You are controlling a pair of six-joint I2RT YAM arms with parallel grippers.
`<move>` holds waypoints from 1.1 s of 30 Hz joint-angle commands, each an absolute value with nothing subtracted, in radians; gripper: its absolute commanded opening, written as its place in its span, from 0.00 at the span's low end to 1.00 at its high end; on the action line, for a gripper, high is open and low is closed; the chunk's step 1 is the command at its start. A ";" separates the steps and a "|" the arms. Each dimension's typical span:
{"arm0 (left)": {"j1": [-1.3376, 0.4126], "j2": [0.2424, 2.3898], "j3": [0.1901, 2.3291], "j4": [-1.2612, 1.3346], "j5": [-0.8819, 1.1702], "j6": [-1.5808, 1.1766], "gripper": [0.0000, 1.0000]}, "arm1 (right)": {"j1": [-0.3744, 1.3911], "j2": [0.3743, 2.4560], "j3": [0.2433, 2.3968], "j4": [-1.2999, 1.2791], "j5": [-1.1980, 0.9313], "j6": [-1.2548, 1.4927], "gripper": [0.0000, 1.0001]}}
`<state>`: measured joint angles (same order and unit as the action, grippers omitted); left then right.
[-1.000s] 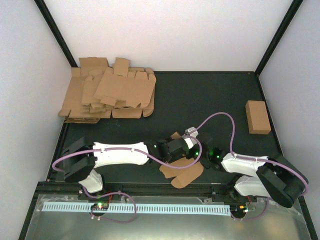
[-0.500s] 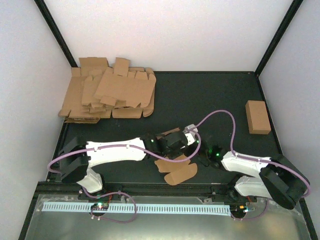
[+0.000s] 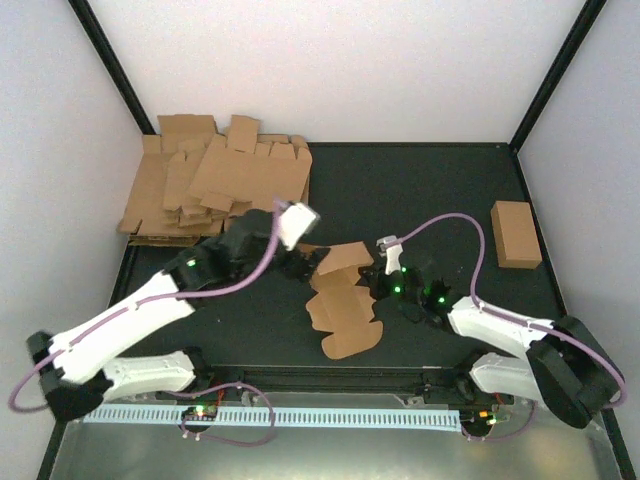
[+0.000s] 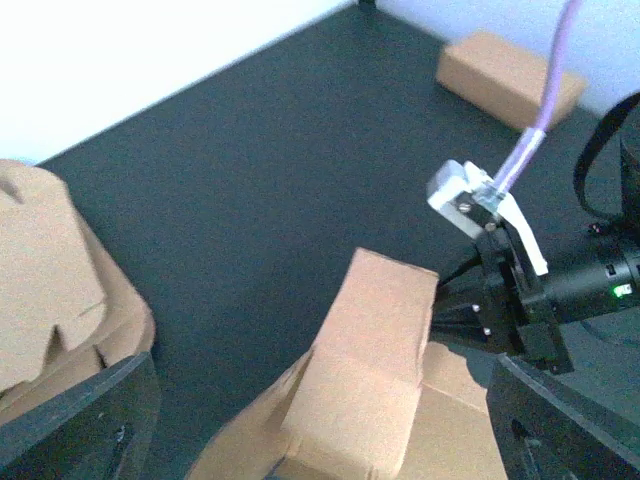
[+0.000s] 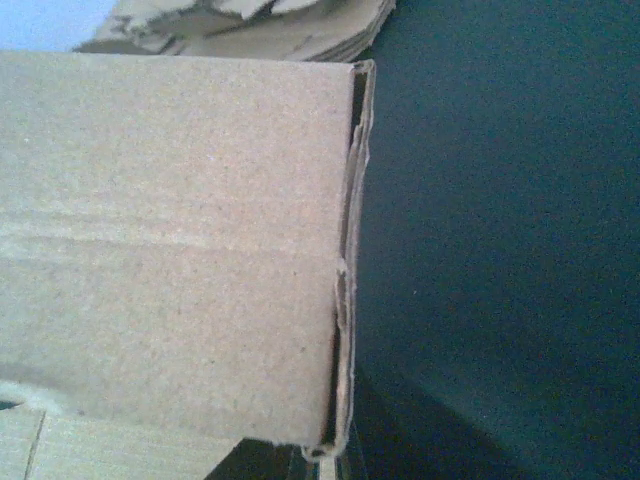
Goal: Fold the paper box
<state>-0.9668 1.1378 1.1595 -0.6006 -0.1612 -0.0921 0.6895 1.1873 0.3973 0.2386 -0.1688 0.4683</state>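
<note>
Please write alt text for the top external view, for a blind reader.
A partly folded paper box lies between the left gripper, at its far left corner, and the right gripper, at its right side. A heap of flat cardboard blanks sits far left; a closed cardboard brick lies at the right.

The brown box [image 3: 343, 297] lies partly unfolded mid-bench, one creased panel raised, rounded flaps spread flat toward the near edge.

Paper box [image 5: 170, 250] of matt, grainy brown cardboard; table [image 3: 420, 190] matt black; left arm [image 3: 120, 325] of smooth white plastic
</note>
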 commanded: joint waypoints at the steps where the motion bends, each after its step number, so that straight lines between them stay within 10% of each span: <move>1: -0.867 0.961 1.066 -0.581 -0.074 -0.184 0.95 | 0.624 1.141 0.404 0.296 -0.321 0.543 0.02; 15: -0.312 0.772 0.857 -0.486 0.377 -0.377 0.99 | 0.446 1.041 0.428 0.287 -0.610 0.678 0.02; 22: -0.290 0.735 0.719 -0.132 0.788 -0.391 0.99 | 0.413 1.072 0.461 0.259 -0.676 0.713 0.02; 33: -0.341 0.816 0.598 0.143 0.833 -0.449 0.89 | 0.396 1.118 0.484 0.310 -0.773 0.782 0.02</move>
<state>-0.3073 0.7685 0.5941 -0.0006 0.7944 -0.4259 0.4023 1.1156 0.4492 0.2703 -0.7189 0.7490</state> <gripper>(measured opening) 0.910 0.059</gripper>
